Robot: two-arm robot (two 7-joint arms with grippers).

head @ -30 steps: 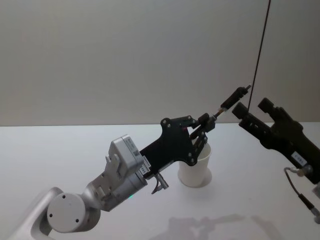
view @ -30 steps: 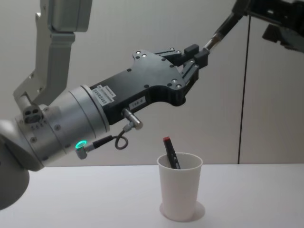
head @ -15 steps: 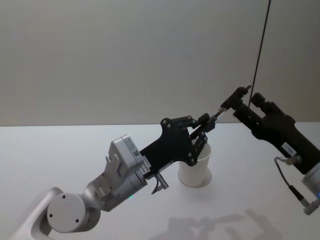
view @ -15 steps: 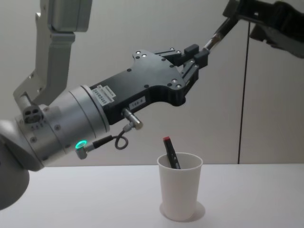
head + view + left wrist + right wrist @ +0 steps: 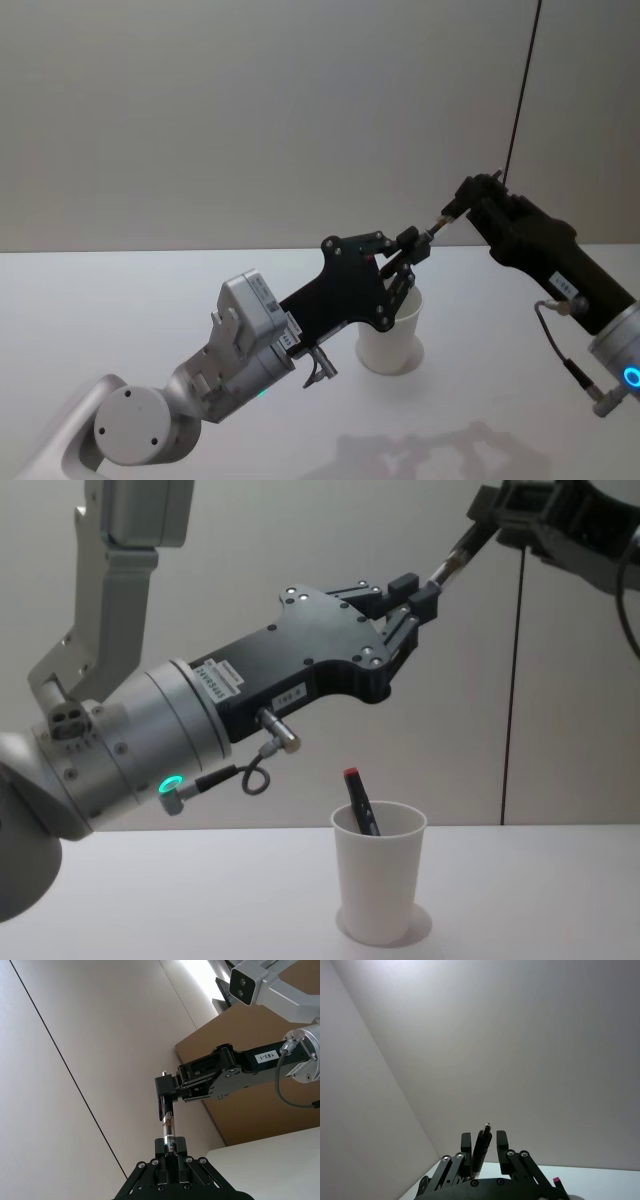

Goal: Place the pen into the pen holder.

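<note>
A dark pen point(image 5: 447, 213) slants up and to the right in the air, well above the pen holder. My left gripper point(image 5: 412, 246) is shut on its lower end, also seen in the chest view point(image 5: 414, 594) and left wrist view point(image 5: 170, 1149). My right gripper point(image 5: 472, 196) reaches in from the right, its open fingers either side of the pen's point(image 5: 481, 1150) upper end with a small gap each side. The pen holder, a white paper cup point(image 5: 378, 885), stands on the table below the left gripper. A second pen with a red cap point(image 5: 358, 802) leans inside it.
The white table point(image 5: 120, 310) stretches out left and in front of the cup point(image 5: 392, 335). A plain wall rises behind, with a thin dark vertical line point(image 5: 512, 710) on the right. The left arm's grey body point(image 5: 120, 750) spans the left of the chest view.
My right gripper has moved left and closed in on the pen's upper end, which now sits between its fingers. The left arm, the pen and the cup have not moved.
</note>
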